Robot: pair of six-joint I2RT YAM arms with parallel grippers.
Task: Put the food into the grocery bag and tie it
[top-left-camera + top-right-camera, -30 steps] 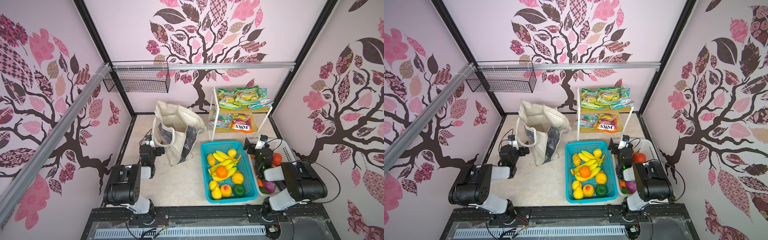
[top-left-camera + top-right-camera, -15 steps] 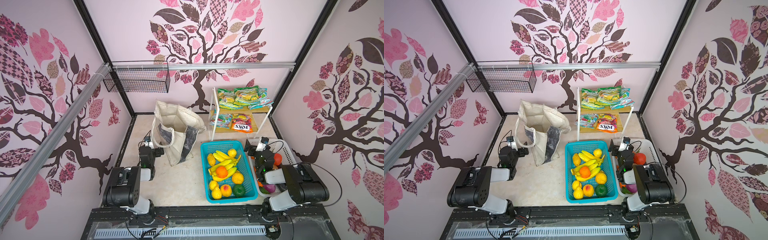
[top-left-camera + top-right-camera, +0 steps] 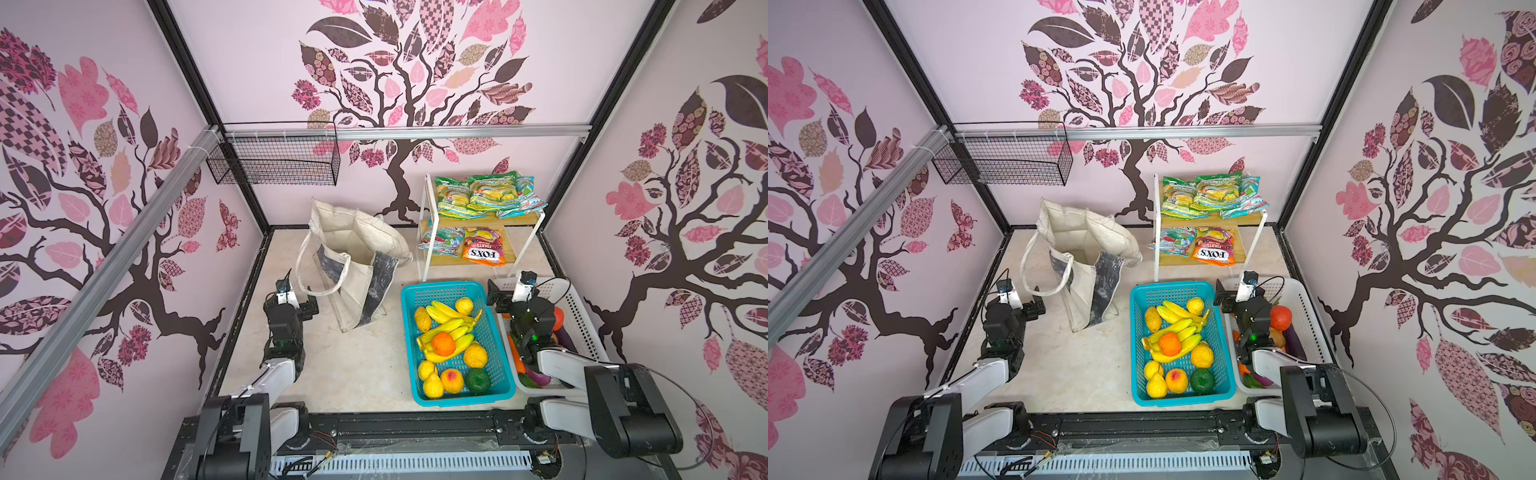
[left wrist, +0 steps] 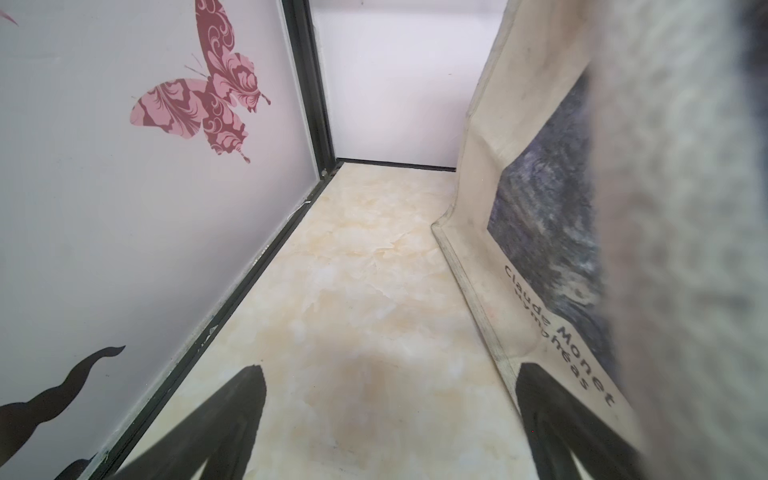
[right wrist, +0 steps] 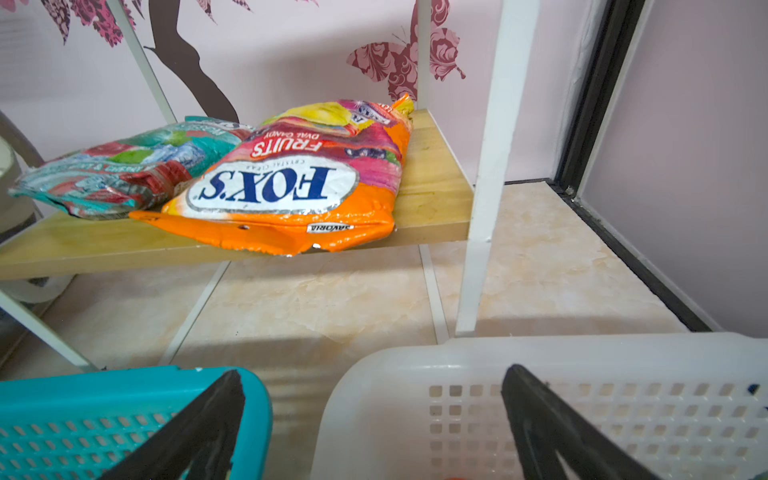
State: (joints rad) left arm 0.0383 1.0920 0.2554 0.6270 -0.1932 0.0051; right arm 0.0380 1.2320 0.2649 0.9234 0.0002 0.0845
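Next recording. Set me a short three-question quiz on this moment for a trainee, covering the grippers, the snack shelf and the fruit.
1. True or false: the left gripper and the right gripper are both open, holding nothing.
2. The orange FOX'S packet lies on: (A) the shelf's lower board, (B) the shelf's top board, (C) the table.
3. Which basket holds the banana bunch?
Key: 1 true; 2 A; 3 the teal basket.

Drops the left elbow (image 3: 230,432) and the right elbow (image 3: 631,409) well down toward the near rail (image 3: 415,428) compared with a second ago, laying both forearms flatter. Nudges the left gripper (image 4: 390,370) slightly away from the grocery bag (image 3: 353,237), toward the side wall (image 3: 187,270).
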